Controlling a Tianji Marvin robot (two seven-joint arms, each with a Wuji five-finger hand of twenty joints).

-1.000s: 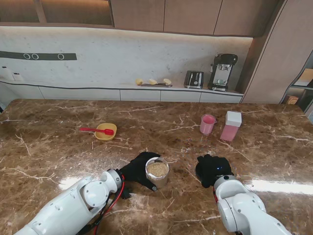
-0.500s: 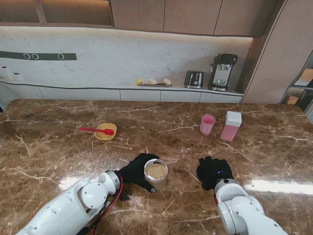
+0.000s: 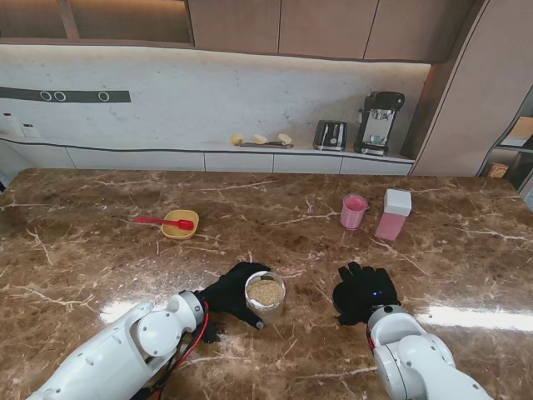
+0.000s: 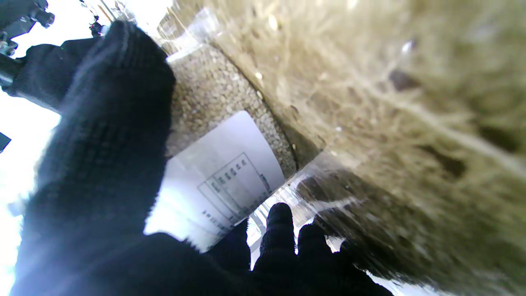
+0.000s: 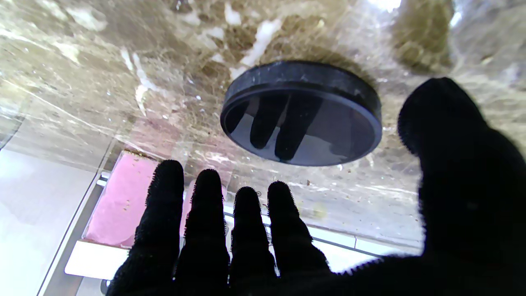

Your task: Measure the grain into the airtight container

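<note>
Black lid point(image 5: 302, 113) under right hand point(image 3: 364, 292) shows best at wrist.

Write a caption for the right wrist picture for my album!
Open right robot hand hovering over a black round lid on the marble table.

The stand camera looks down from above the shoulders across the table point(image 3: 100, 225) toward the back wall. The left wrist camera sits very close against the jar point(image 4: 230, 123), which the stand view also shows. The right wrist camera looks along the fingers point(image 5: 205, 230) at a lid point(image 5: 302, 113), close up.
</note>
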